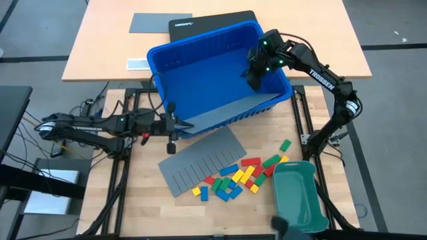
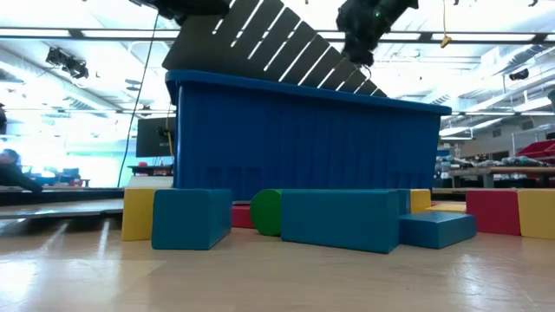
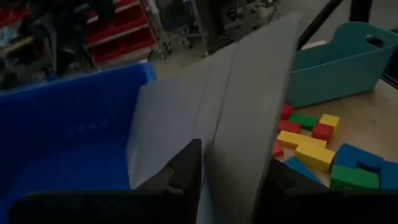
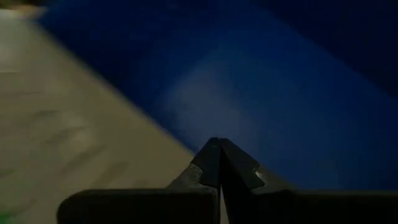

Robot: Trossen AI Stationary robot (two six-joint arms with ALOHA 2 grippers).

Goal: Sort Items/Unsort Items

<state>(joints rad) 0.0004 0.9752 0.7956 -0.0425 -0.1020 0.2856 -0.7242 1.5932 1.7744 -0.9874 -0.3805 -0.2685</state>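
The items, red, yellow, green and blue blocks (image 1: 240, 175), lie loose on the wooden table beside a teal tray (image 1: 300, 193). A blue bin (image 1: 200, 60) stands at the far side. A grey sheet (image 1: 227, 112) lies slanted in it, and its end sticks out over the bin's near-left rim. My left gripper (image 3: 233, 180) is open at that end, one finger on each side of the sheet (image 3: 236, 112). My right gripper (image 4: 219, 149) is shut above the bin, behind the sheet. My left gripper comes level from the table's left, its parted fingers (image 3: 186, 168) on either side of the sheet's protruding end (image 3: 230, 155); I cannot tell whether they touch it. My right gripper slants down over the bin, its shut tips clear of the sheet.
A second grey slotted sheet (image 1: 200, 159) lies flat on the table, left of the blocks. Behind the bin, a far table carries a dark laptop (image 1: 213, 23) and a grey pad (image 1: 160, 22). In the low view, blocks (image 2: 342, 217) stand in front of the bin's wall (image 2: 303, 130).
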